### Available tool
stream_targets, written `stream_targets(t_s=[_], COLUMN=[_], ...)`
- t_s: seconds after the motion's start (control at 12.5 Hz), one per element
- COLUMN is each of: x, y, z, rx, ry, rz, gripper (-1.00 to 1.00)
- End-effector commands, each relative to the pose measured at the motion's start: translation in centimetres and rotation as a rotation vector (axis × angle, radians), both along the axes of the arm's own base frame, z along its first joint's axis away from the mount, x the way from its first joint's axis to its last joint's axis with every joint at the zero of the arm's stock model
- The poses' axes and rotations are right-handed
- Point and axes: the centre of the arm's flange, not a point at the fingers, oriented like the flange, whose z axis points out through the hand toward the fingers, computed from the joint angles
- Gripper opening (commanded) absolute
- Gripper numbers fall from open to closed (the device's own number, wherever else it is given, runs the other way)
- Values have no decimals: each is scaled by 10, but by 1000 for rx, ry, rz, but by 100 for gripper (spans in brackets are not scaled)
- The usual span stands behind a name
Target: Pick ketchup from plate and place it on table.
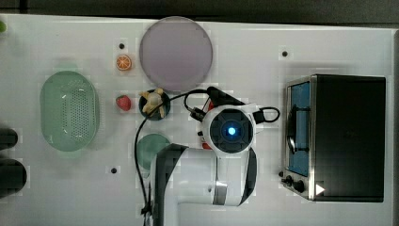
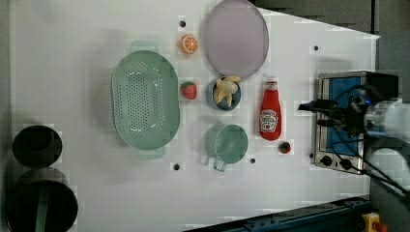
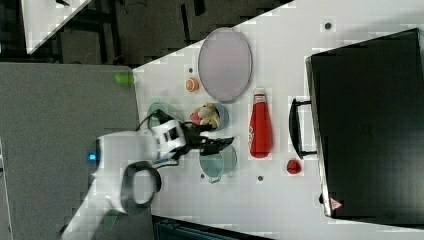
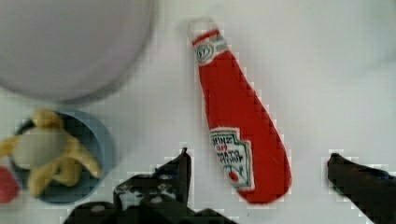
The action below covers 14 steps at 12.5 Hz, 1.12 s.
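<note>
The ketchup lies flat on the white table, cap toward the plate and just clear of its rim. The greyish-lilac plate has nothing on it. In the wrist view my gripper is open, its dark fingers standing well apart on either side of the ketchup's base without touching it. The right view shows the gripper raised above the table, near the ketchup. From the top view my arm covers most of the bottle.
A toaster oven stands at the top view's right. A green perforated basket, a teal bowl with yellow toy food, a green mug, a strawberry, an orange slice and a small red item lie around.
</note>
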Motion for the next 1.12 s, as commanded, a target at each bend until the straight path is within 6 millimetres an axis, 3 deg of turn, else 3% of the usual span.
stream_targets(t_s=[0.08,0.4,0.64,0.88,1.12], x=[11,31,30,25,15], y=[19,22,20,16,16], z=[75,165,214,250,257], rx=[3,3,0,-2,-7], ry=[-22,-61,-13,23,97], rz=[-201,-196,-206,-217,-217], gripper=[100,100,100,100,100])
